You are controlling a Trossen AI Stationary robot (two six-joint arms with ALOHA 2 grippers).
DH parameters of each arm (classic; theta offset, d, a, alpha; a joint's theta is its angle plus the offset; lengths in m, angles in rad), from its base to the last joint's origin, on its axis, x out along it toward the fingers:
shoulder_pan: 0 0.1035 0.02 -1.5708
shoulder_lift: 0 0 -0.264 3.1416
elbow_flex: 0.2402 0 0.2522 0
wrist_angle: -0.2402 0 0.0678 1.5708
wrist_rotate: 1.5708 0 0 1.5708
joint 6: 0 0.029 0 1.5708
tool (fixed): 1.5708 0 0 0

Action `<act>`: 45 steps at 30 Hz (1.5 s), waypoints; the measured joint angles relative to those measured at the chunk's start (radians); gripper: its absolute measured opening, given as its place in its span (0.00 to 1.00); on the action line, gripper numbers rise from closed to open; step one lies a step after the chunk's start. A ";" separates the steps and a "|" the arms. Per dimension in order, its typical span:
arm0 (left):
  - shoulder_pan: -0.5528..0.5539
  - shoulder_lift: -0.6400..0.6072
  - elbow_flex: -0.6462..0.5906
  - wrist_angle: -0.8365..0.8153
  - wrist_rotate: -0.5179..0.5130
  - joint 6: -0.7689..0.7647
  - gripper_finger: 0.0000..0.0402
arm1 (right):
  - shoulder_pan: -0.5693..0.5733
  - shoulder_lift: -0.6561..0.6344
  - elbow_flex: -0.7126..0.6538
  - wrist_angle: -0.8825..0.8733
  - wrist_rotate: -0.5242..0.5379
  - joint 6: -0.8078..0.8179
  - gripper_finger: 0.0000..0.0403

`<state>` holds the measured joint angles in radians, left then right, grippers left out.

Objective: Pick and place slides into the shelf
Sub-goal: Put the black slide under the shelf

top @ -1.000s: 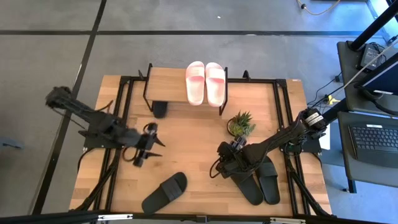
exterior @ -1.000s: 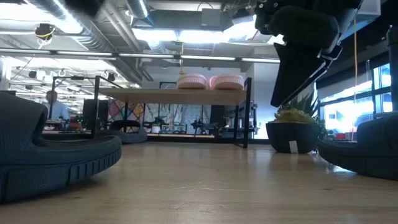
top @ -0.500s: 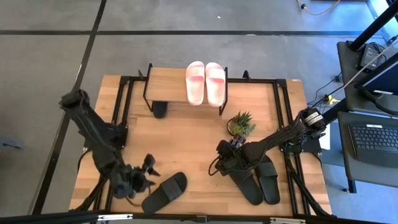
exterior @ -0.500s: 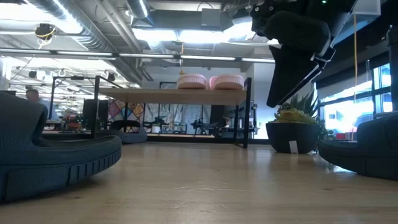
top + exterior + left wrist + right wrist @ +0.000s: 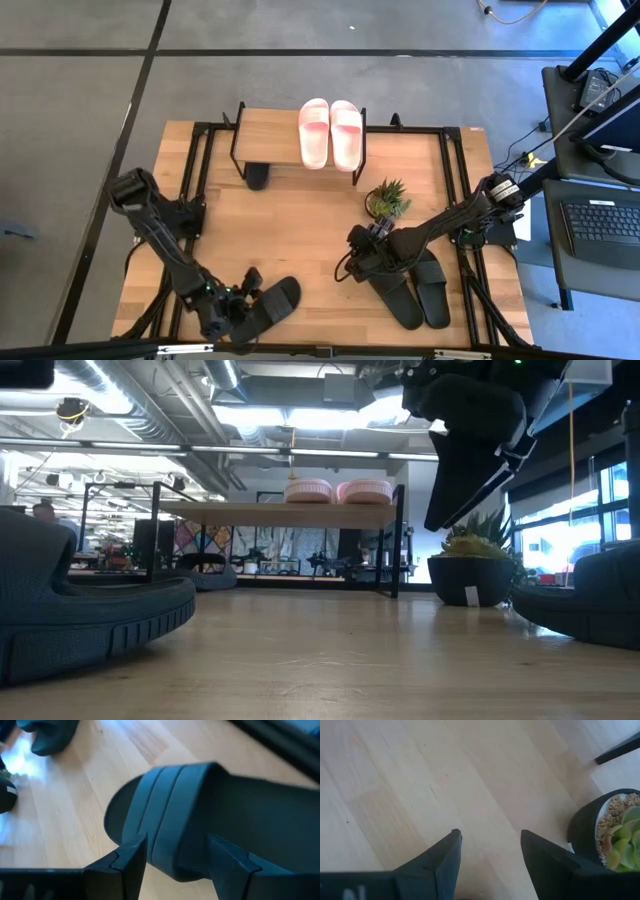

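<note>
Your high view is evenly lit w/ soft overhead light, no hard shadows on the bench, sharp across the frame. Low view: you're looking into bright ceiling light strips and a blown-out window at right, so the right arm reads as a dark silhouette; the near black slide is big and soft, out of focus. Left wrist view is blurred, esp. the black slide close to the lens and the claw; glare patch on the wood toward one edge. Right wrist view is bright, wood slightly washed, the plant pot soft.
</note>
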<state>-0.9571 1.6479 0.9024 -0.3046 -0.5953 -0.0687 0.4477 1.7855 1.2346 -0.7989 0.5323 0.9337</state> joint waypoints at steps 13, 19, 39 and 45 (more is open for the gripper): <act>0.025 0.046 0.000 0.007 -0.004 0.045 0.46 | 0.000 0.000 0.000 0.022 0.000 0.000 0.51; 0.025 0.046 0.000 0.007 -0.002 0.046 0.46 | 0.000 0.000 0.000 0.022 -0.001 0.000 0.51; 0.052 -0.004 0.000 -0.084 -0.056 -0.339 0.02 | 0.000 0.000 0.000 0.033 0.000 0.004 0.51; 0.125 -0.134 -0.004 -0.367 -0.130 -0.549 0.01 | -0.010 0.000 0.000 0.037 0.027 0.000 0.51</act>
<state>-0.8324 1.5138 0.8986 -0.6713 -0.7252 -0.6179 0.4381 1.7855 1.2346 -0.7620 0.5590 0.9340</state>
